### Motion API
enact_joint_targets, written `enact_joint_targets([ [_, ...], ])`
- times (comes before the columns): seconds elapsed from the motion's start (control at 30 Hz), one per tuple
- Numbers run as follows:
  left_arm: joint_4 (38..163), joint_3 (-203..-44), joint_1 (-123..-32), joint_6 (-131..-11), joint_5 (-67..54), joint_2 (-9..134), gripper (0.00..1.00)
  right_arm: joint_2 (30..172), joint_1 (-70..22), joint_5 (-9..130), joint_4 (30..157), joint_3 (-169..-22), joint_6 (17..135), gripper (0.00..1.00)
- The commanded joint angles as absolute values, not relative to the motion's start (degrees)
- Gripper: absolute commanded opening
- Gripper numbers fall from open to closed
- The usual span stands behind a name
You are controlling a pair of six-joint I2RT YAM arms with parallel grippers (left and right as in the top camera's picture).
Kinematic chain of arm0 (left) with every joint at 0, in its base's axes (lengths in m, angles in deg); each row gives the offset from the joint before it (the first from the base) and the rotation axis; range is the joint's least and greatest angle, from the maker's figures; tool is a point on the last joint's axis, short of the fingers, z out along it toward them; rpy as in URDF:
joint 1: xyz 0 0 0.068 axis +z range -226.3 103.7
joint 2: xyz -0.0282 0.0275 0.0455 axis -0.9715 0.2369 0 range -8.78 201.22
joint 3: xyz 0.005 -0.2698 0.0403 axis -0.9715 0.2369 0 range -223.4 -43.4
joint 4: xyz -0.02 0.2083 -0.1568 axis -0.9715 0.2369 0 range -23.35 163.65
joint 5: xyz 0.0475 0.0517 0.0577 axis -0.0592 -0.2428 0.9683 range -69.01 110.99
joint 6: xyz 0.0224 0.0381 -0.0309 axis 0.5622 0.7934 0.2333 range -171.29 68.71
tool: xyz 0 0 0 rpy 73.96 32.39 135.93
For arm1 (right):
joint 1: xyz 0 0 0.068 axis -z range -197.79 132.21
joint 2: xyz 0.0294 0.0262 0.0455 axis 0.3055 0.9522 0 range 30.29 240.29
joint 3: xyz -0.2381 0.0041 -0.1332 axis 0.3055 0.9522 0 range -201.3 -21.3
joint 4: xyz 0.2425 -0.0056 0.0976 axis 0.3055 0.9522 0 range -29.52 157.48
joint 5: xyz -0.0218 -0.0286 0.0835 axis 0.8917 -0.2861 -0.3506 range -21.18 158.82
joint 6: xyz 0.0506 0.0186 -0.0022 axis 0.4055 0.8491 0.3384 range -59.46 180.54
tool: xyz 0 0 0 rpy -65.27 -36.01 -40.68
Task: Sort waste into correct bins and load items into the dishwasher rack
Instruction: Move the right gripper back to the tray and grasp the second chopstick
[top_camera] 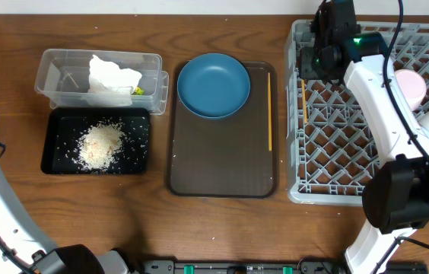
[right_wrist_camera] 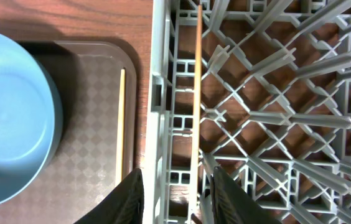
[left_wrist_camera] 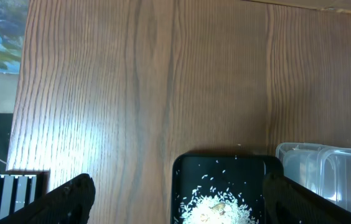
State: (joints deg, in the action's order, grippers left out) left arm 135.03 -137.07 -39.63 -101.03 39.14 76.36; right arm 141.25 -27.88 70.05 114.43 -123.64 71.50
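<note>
Over the edge of the rack (right_wrist_camera: pixel 160 124), the right claw (right_wrist_camera: pixel 175 183) stands apart around a chopstick (right_wrist_camera: pixel 198 93), seemingly letting it settle among the pegs (right_wrist_camera: pixel 220 53), while the left claw (left_wrist_camera: pixel 177 186) hangs wide apart.

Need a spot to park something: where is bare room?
The brown tray's near half, bordered by the blue plate; bare table between the black tray and the robot. Crowded: the rack's right side, under the right arm.

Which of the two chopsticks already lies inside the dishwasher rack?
The chopstick under the right gripper, inside the rack along its tray-side wall. The other chopstick lies on the brown tray.
</note>
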Motion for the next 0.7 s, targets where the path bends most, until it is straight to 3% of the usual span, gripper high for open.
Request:
enact_joint_targets([
  [0.0,135.21,-137.37,-39.39,-101.55,39.64,76.84,0.89,140.92,-28.07,66.93,114.48,-123.51,73.19,0.35],
  [0.3,135.21,-137.37,-39.39,-101.55,39.64,76.84,0.89,140.55,-32.97,56.52,114.52,-123.58,69.97,0.48],
  [0.5,135.21,-137.37,-39.39,-101.55,39.64,76.84,0.89,141.29,-39.0,69.64,114.5,-123.55,75.44,0.4],
  [0.67,135.21,-137.37,-39.39,-101.55,39.64,76.84,0.89,145.36,-41.91,73.96,114.54,-123.55,78.83,0.39],
])
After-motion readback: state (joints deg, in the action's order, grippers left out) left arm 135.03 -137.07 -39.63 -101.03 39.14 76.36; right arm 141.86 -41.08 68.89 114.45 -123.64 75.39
